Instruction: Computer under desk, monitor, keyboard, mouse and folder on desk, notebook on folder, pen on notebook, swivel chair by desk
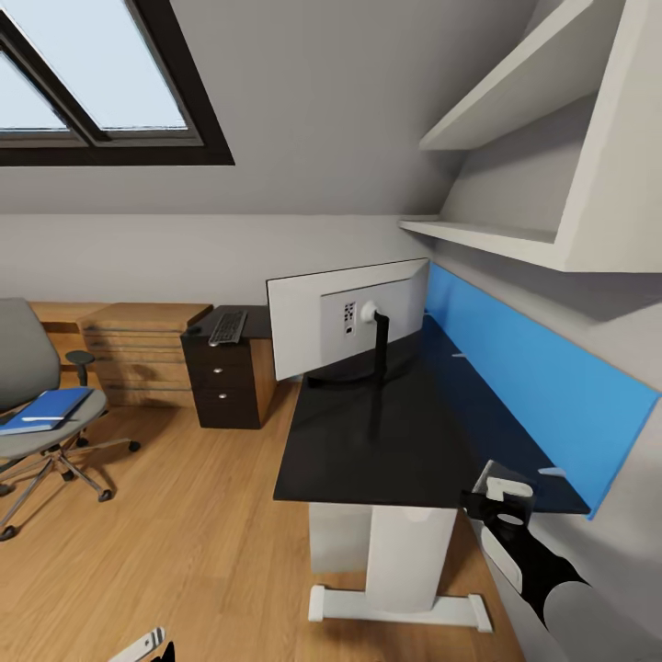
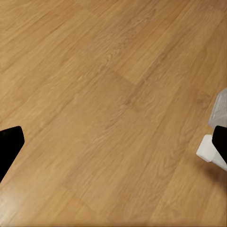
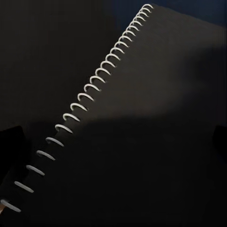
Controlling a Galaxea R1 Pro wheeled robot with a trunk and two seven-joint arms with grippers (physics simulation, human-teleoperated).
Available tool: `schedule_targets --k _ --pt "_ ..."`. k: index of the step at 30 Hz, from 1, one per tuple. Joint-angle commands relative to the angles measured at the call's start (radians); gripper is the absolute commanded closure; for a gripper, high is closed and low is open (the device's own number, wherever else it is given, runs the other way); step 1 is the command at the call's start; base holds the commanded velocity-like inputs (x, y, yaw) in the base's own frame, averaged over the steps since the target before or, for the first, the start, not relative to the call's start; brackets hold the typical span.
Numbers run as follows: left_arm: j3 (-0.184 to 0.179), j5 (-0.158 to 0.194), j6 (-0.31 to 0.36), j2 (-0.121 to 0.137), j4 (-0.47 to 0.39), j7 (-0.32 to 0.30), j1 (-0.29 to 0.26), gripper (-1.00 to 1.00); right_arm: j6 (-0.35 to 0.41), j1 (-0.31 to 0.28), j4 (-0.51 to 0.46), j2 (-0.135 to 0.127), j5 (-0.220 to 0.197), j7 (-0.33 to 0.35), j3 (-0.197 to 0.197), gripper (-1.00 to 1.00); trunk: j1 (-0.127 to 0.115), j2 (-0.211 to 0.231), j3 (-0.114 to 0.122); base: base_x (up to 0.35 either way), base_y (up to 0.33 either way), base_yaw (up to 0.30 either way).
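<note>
Right gripper hangs over the near right end of the desk, above the notebook.
From my right wrist I see a dark cover with white spiral rings, finger tips wide apart at either edge; my head view hides it behind that gripper. My left gripper is spread over bare wood floor. Farther off, the monitor shows its pale back, its small label unreadable; the keyboard lies on a dark drawer unit; the folder rests on the chair, cut off left.
</note>
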Motion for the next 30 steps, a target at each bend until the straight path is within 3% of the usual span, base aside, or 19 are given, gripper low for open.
schedule_targets --k 1,11,30 --pt "-0.005 0.011 -0.007 0.002 -0.001 0.006 0.0 -1.0 0.013 0.001 0.054 -0.001 -0.01 -0.008 0.009 -1.0 0.0 0.0 -0.001 -0.021 0.0 0.0" --pt "-0.005 0.011 -0.007 0.001 -0.001 0.006 0.0 -1.0 0.012 0.001 0.054 -0.001 -0.01 -0.008 0.009 -1.0 0.0 0.0 -0.001 -0.006 0.0 0.0" --pt "-0.005 0.011 -0.007 -0.001 0.006 0.006 0.0 -1.0 0.012 0.0 0.052 -0.001 -0.01 -0.008 0.009 -1.0 -0.073 0.133 0.058 0.0 0.0 0.0"
